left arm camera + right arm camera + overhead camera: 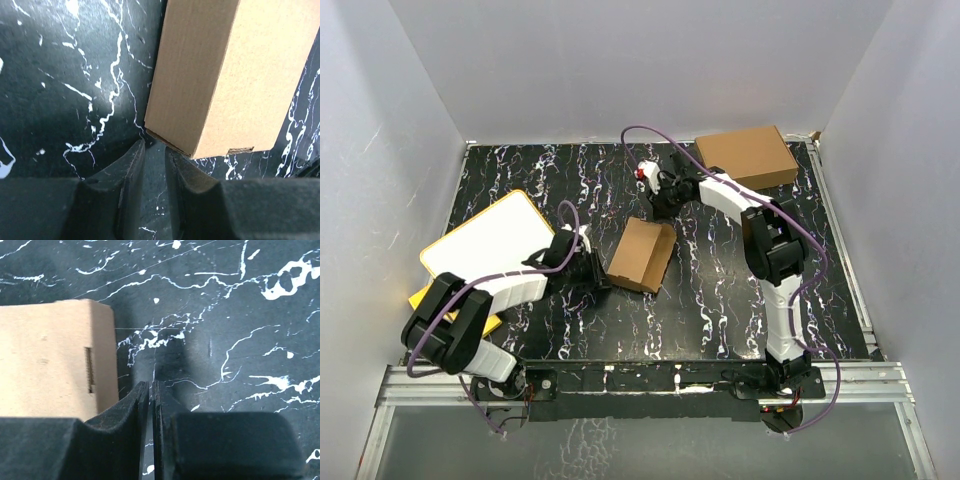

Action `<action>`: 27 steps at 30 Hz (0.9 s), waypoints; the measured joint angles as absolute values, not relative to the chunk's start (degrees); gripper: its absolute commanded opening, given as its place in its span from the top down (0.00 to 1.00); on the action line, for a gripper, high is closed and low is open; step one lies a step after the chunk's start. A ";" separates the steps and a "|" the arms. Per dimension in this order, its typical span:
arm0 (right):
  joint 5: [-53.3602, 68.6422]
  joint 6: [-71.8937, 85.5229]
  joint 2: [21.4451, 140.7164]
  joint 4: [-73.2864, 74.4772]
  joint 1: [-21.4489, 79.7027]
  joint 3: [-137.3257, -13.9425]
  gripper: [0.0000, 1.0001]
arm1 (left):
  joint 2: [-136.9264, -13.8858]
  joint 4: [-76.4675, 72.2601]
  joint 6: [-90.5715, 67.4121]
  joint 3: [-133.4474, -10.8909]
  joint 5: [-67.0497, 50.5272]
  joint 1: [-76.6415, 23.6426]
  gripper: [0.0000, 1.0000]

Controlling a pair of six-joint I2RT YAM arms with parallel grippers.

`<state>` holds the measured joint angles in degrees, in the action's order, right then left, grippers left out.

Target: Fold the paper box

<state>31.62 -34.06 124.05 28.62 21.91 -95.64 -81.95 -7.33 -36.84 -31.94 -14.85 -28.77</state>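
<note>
From above, you had the paper box (642, 255) lying mid-table between the two arms. It stood up as a small oblong rather than a flat sheet, so most of the folding looked done. I could not tell whether its ends were fully tucked. The left gripper (592, 270) sat at its near-left corner and the right gripper (656, 198) just beyond its far end. The larger box (745, 155) and the white board (485, 248) lay well apart from it.

On the left wrist, your fingers (132, 167) stood slightly apart with only table showing in the narrow gap, so they pinched nothing. The box's corner lay just ahead of the tips: plain brown, crisp creases, a small tab notch at its lower edge.

On the right wrist, the jaws were pressed together on nothing. The box sat just beside one finger, its flat face bearing a narrow slot.
</note>
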 measured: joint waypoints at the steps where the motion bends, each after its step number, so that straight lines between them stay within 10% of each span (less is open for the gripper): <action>1: 31.66 -34.72 124.07 29.17 22.04 -95.70 0.87 | -82.94 -7.33 -36.47 -32.51 -14.33 -28.82 0.77; 27: 32.05 -40.58 98.54 34.13 21.71 -63.72 0.87 | -106.45 0.95 -20.49 -62.81 -9.17 -23.86 0.59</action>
